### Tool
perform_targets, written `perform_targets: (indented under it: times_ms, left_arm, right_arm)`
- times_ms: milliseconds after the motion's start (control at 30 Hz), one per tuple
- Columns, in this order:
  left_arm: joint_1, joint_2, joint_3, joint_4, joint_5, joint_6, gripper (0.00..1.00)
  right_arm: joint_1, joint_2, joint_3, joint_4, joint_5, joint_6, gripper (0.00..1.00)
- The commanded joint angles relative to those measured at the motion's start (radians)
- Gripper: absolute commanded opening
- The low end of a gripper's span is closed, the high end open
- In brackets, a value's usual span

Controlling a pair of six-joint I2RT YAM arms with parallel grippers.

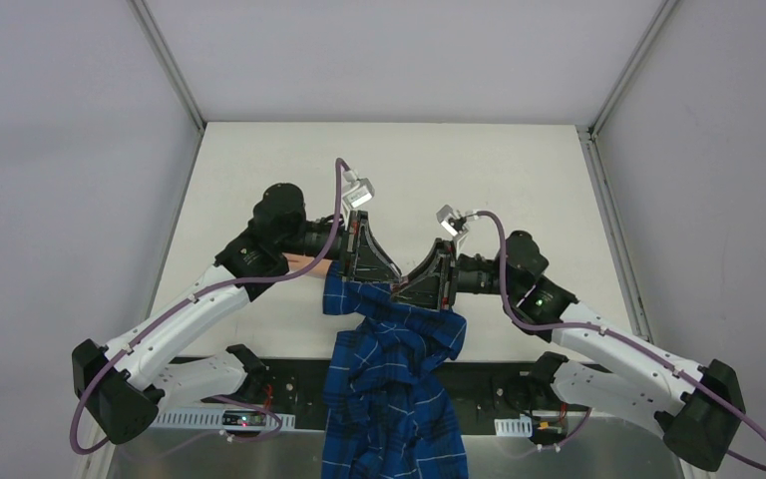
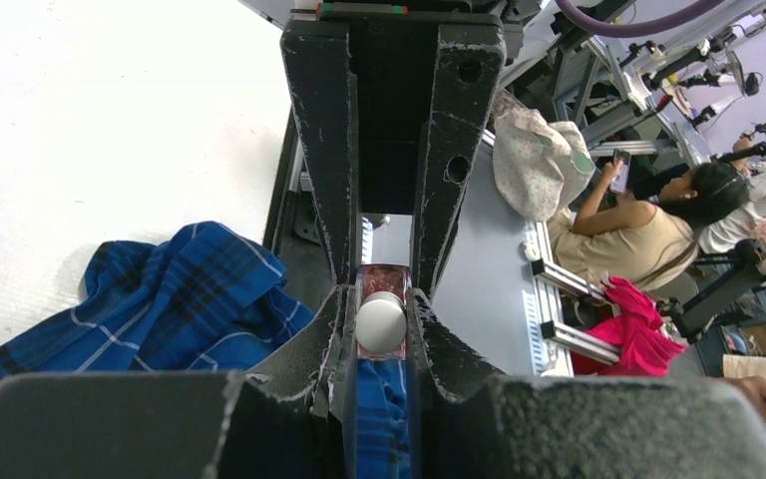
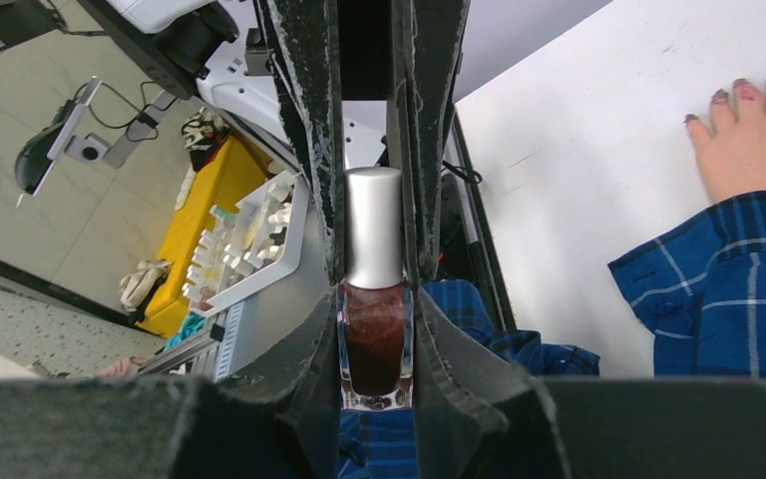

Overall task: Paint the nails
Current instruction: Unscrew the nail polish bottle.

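Plaid sleeve (image 1: 389,399) drapes over the tabletop's near edge between the arm bases, with its cuff up on the tabletop. Just past it both hands meet tip to tip above the cloth. Right hand (image 3: 374,319) pinches the polish bottle (image 3: 373,349) by its glass body. Left hand (image 2: 380,337) is pressed onto the silver cap (image 3: 374,228) from the opposite end.

Likely reason: one hand braces while the other twists the cap to free the brush. Cap not off yet.

Nails (image 3: 748,92) tip the sleeved pink hand (image 3: 758,145), which lies flat on the tabletop left of the cuff, apart from the bottle. In the top view the left arm covers them. They look dark reddish and patchy.

Room: the far tabletop (image 1: 459,170) is bare out to the walls. The near side is tight, with the sleeve and both arms close together.
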Motion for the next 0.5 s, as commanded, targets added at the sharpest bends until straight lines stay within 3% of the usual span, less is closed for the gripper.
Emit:
perform_targets:
  times_ms: [0,467]
  left_arm:
    - [-0.016,-0.005,0.017,0.061,-0.006,0.011,0.0]
    - [-0.014,0.038,-0.013,0.046,-0.164,-0.031,0.0]
  right_arm:
    - [0.001,-0.008,0.04,-0.054,0.176,-0.055,0.0]
    - [0.077,0.023,0.062,-0.167,0.707,-0.245,0.0]
